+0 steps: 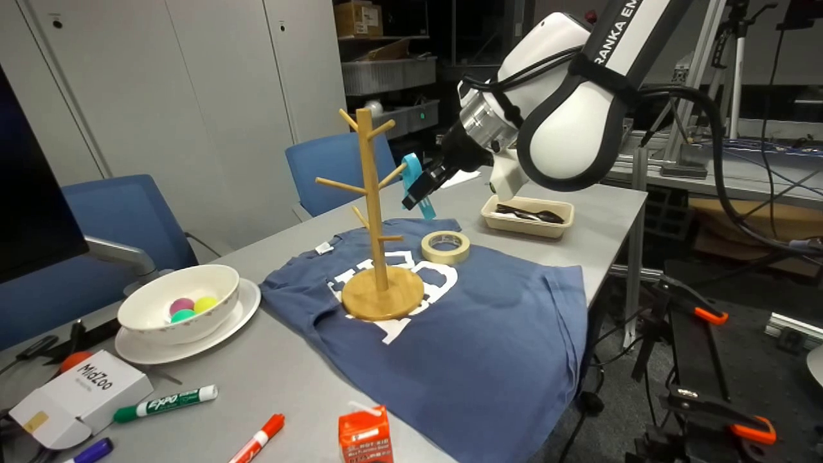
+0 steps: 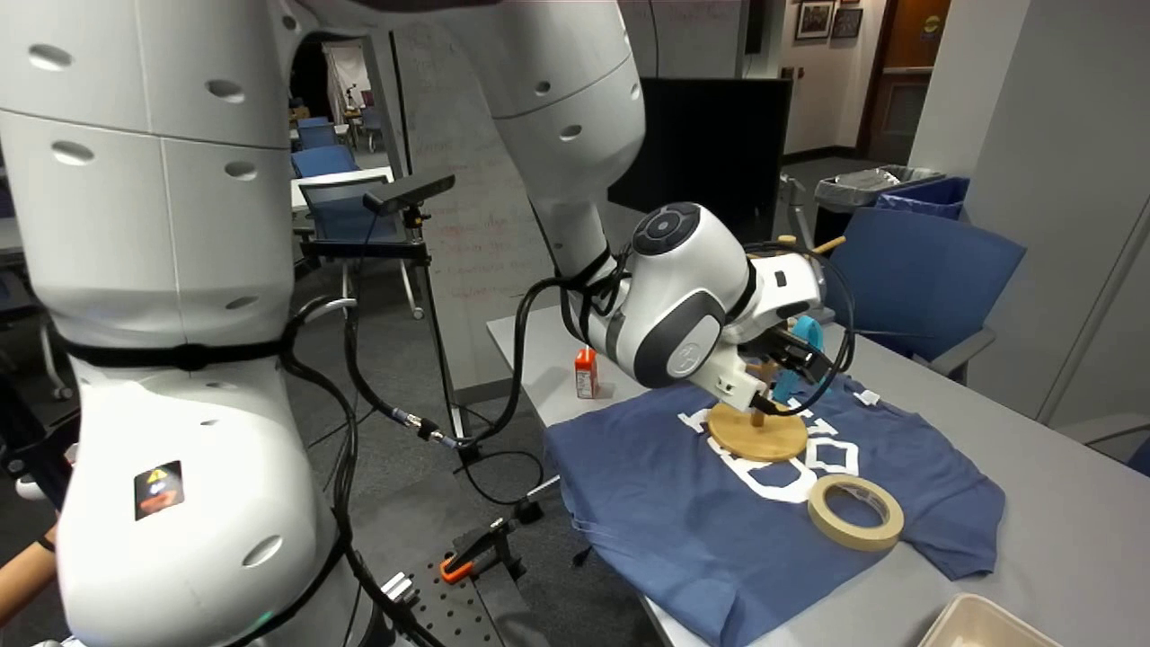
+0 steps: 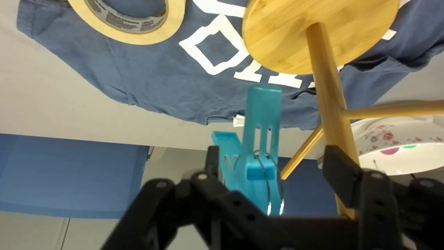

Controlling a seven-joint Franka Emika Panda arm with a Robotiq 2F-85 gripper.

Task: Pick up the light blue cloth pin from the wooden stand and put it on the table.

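Observation:
The light blue cloth pin (image 1: 411,168) hangs at the tip of an upper peg of the wooden stand (image 1: 373,206). It also shows partly behind the gripper in an exterior view (image 2: 809,333). The stand's round base rests on the T-shirt on the grey table (image 1: 289,379). My gripper (image 1: 421,190) is beside the cloth pin. In the wrist view the gripper (image 3: 275,161) is open, and the cloth pin (image 3: 262,139) stands between the fingers, nearer the left finger. The stand's post (image 3: 327,83) passes behind the right finger. Contact with the cloth pin cannot be told.
A dark blue T-shirt (image 1: 488,328) lies under the stand. A tape roll (image 1: 445,247) lies on it near the base. A beige tray (image 1: 527,217) holds black cutlery. A bowl (image 1: 183,296) on a plate, markers and a red carton (image 1: 365,434) are also on the table.

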